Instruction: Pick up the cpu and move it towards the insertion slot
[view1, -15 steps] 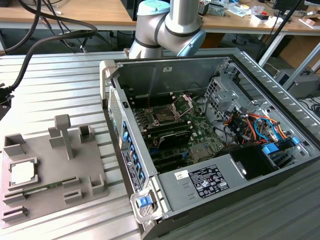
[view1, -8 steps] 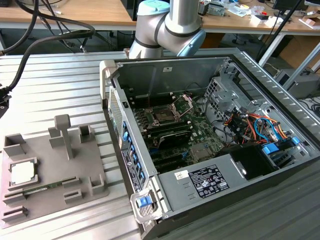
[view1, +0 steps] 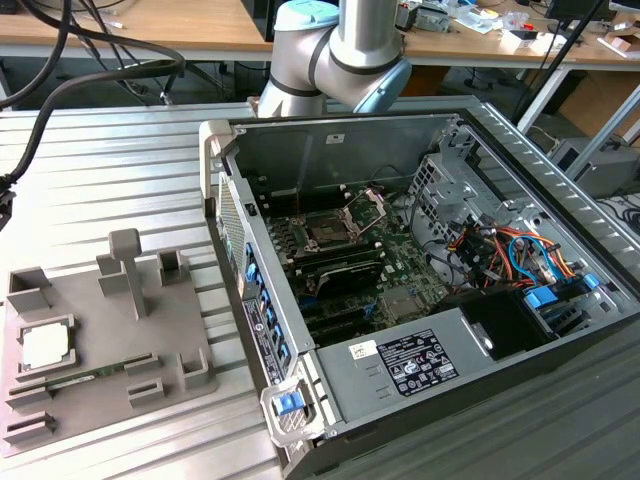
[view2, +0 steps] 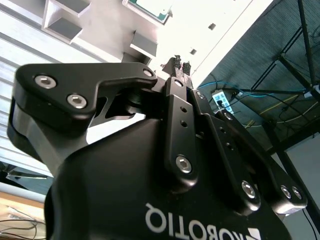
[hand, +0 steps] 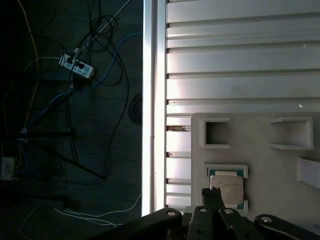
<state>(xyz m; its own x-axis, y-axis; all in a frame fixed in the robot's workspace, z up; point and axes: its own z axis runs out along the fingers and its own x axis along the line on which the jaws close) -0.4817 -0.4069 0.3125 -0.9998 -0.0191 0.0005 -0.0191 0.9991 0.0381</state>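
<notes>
The cpu (view1: 45, 345) lies flat with its silvery top up in a square recess of the grey tray (view1: 150, 335), at the exterior view's left. The insertion slot (view1: 328, 228) sits on the motherboard inside the opened computer case, its metal plate hinged up behind it. In the first wrist view the cpu (hand: 228, 189) lies below and just beyond my gripper (hand: 212, 192), which hangs above the tray (hand: 260, 145) without touching it. In the second wrist view the gripper (view2: 180, 65) has its black fingertips pressed together with nothing between them, and a corner of the cpu (view2: 149, 7) is beyond them.
The open computer case (view1: 240, 250) stands beside the tray with tall metal walls, cables and drive bays (view1: 500, 250) inside. A green memory stick (view1: 85, 372) lies in the tray near the cpu. The ribbed table's edge (hand: 152, 100) drops to a floor with cables and a power strip (hand: 75, 67).
</notes>
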